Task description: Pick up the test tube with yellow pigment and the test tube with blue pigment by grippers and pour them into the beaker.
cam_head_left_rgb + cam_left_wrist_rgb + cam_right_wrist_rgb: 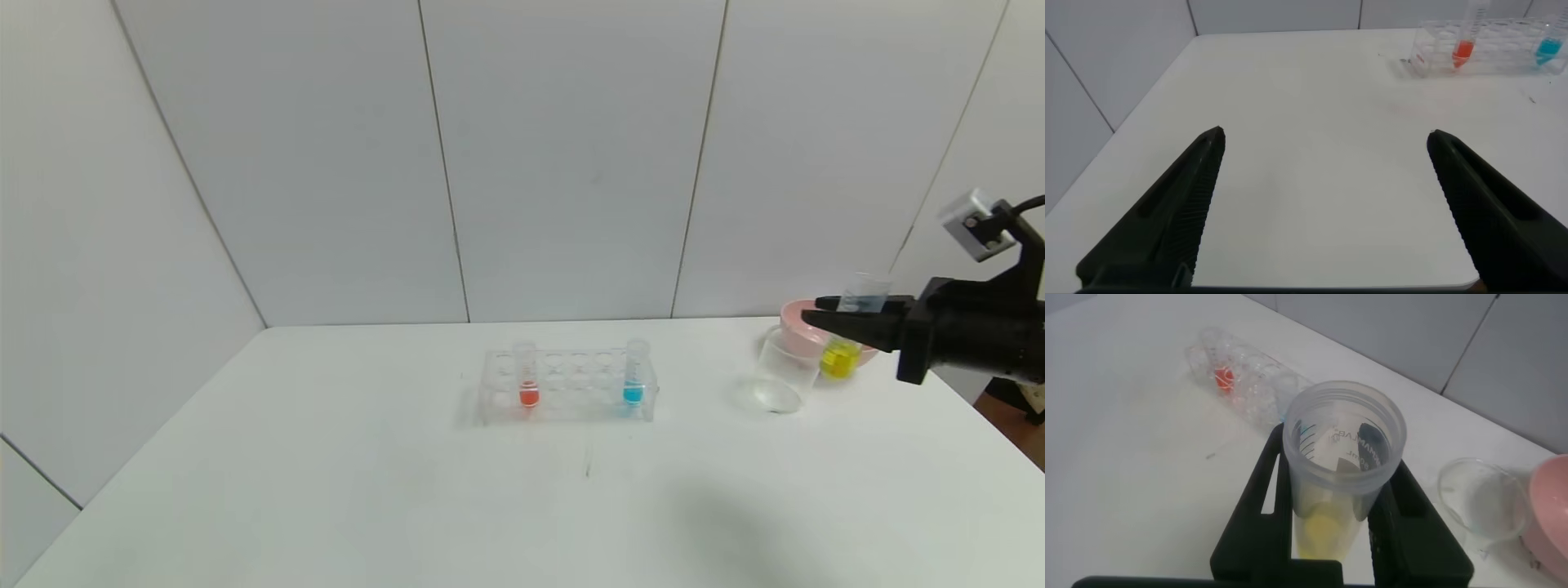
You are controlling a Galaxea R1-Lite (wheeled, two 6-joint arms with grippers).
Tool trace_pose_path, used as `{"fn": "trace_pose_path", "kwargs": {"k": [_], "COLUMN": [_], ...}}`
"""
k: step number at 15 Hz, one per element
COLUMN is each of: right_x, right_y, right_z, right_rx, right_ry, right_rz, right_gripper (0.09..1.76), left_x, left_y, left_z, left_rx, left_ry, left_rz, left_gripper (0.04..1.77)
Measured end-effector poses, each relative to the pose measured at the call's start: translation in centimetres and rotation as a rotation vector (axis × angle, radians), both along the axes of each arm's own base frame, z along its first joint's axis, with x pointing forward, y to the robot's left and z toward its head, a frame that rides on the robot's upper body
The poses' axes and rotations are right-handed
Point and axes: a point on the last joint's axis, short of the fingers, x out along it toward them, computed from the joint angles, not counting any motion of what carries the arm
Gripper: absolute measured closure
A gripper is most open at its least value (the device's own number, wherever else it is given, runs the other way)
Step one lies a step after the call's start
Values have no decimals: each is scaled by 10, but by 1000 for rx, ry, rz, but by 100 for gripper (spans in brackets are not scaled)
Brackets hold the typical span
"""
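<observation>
My right gripper (pixel 826 314) is shut on the test tube with yellow pigment (pixel 841 358) and holds it nearly upright above the table, just right of the beaker (pixel 785 367). In the right wrist view the tube (pixel 1343 449) stands between the black fingers (pixel 1261 514), open mouth up and yellow liquid low, with the beaker (pixel 1478 498) beside it. The test tube with blue pigment (pixel 634 382) stands at the right end of the clear rack (pixel 571 394). My left gripper (pixel 1326 135) is open and empty over bare table, far from the rack (pixel 1503 51); it is out of the head view.
A tube with red-orange liquid (pixel 527 384) stands at the rack's left end. A pink bowl (pixel 796 322) sits behind the beaker near the table's far right corner. The table's right edge runs just beyond my right arm.
</observation>
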Motion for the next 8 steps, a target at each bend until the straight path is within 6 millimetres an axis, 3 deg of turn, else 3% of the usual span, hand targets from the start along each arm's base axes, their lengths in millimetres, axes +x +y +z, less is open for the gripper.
{"fn": "trace_pose_path", "kwargs": {"k": [4, 8], "right_x": [7, 36], "right_y": [-56, -82], "right_z": [-4, -1], "right_rx": [-77, -99], "right_ry": [-64, -86], "right_rz": [-56, -101], "right_gripper": [126, 126], "left_x": [0, 0], "left_y": [0, 0], "left_z": [0, 0], "left_rx": [0, 0], "left_ry": [0, 0], "left_rz": [0, 0], "left_gripper": [5, 5]}}
